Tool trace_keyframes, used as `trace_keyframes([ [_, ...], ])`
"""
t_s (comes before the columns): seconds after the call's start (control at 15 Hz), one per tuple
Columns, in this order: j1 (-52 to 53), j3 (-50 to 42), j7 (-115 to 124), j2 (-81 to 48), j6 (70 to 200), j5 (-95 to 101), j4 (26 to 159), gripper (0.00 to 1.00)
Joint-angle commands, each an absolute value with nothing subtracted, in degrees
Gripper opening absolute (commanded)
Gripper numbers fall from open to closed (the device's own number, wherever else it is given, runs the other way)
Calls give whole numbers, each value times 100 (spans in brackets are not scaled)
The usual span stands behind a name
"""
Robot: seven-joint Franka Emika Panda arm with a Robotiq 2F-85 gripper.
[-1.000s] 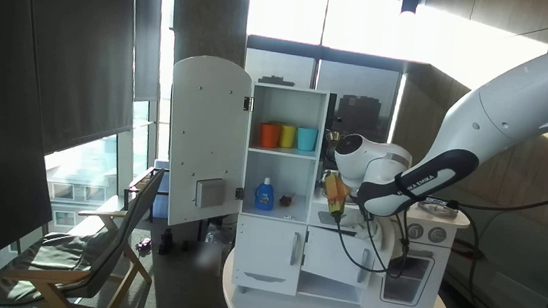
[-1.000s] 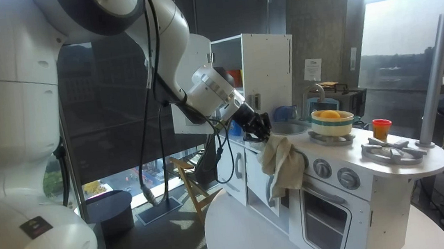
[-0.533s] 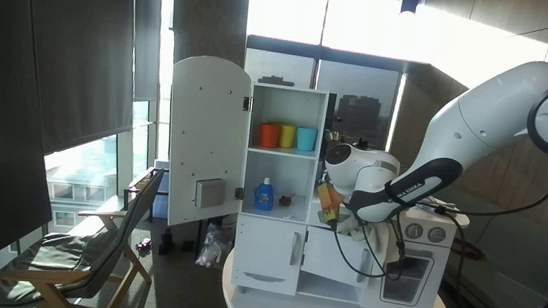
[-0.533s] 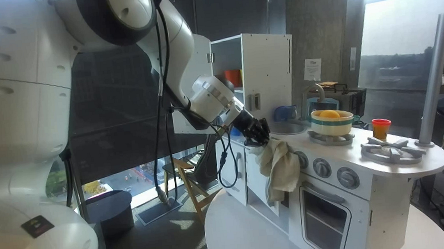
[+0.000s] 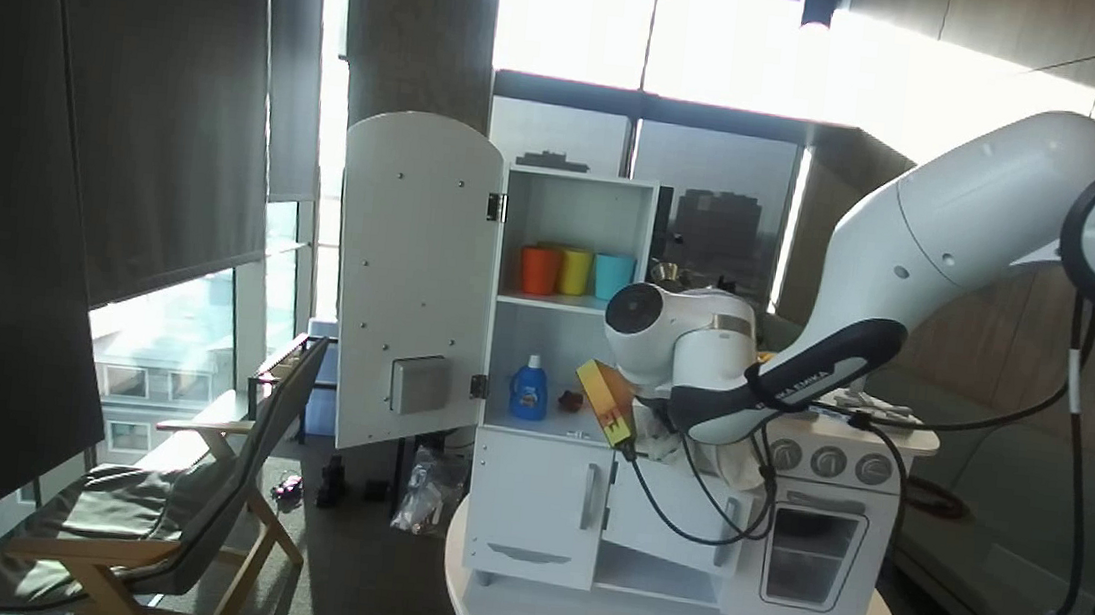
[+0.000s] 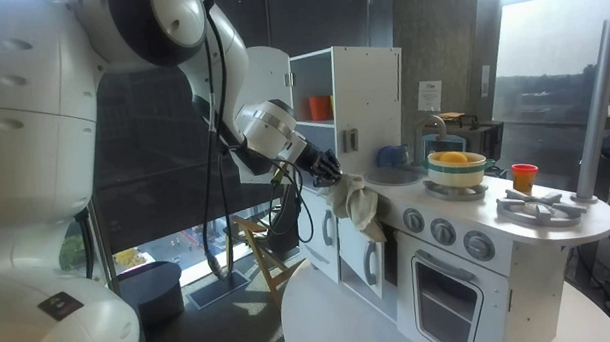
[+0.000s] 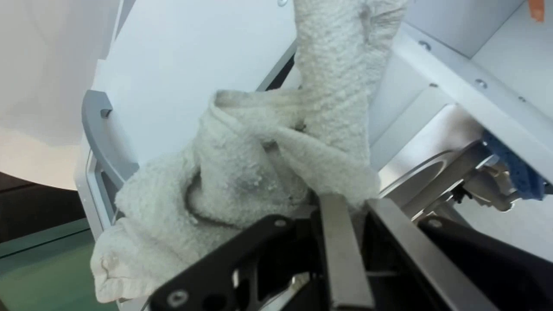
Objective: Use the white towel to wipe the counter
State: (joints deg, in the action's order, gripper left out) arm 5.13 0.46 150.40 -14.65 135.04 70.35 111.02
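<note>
Towel [image 6: 358, 202] droops from claw [image 7: 355, 203] — long axis slanting down toward oven [image 6: 448, 303].

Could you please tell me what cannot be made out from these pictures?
An exterior view: much of the counter, behind the arm.
An exterior view: writing on the sheet, too small.
Wrist view: gripped part of the towel, hidden between the fingers.
Wrist view: orange thing, cut off by the top edge.
</note>
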Motion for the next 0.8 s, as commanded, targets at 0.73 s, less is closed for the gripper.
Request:
trace_keyframes([
  [0.73, 129, -226, 14792, -1702, 13467, 6673, 11092, 9],
])
